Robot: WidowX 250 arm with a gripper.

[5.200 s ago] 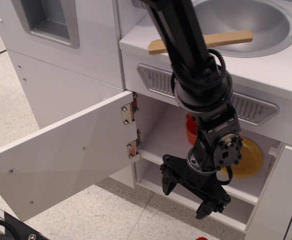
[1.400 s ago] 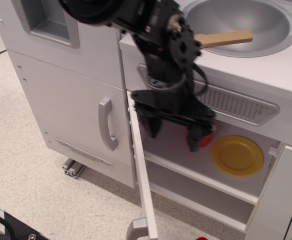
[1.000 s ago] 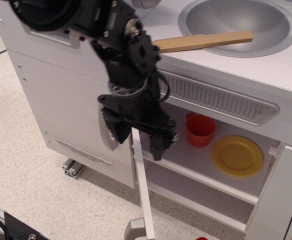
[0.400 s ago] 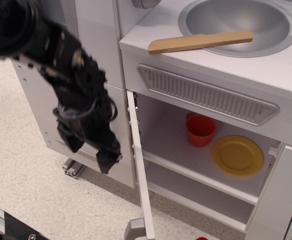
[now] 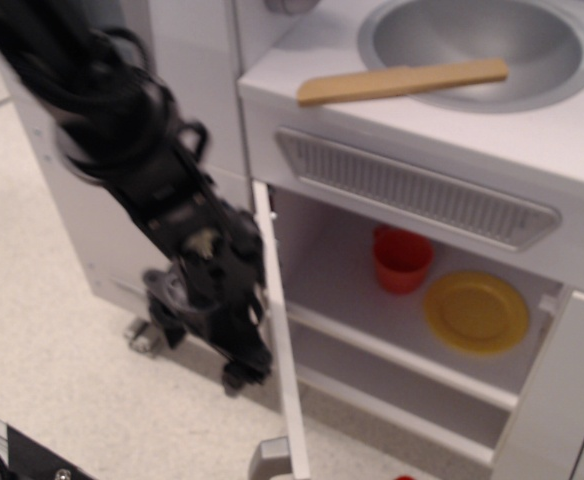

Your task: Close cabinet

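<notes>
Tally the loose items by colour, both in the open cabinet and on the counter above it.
Red: 1, the cup on the inner shelf
Yellow: 1, the plate beside the cup
Tan: 1, the wooden stick lying across the sink rim
Total: 3

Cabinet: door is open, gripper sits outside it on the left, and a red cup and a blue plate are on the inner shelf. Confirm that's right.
Not quite: the plate is yellow, not blue, as the observation.image view shows. The rest holds: the cabinet door is open, seen edge-on, the gripper sits outside it on the left, and the red cup stands on the inner shelf beside the plate.
</notes>
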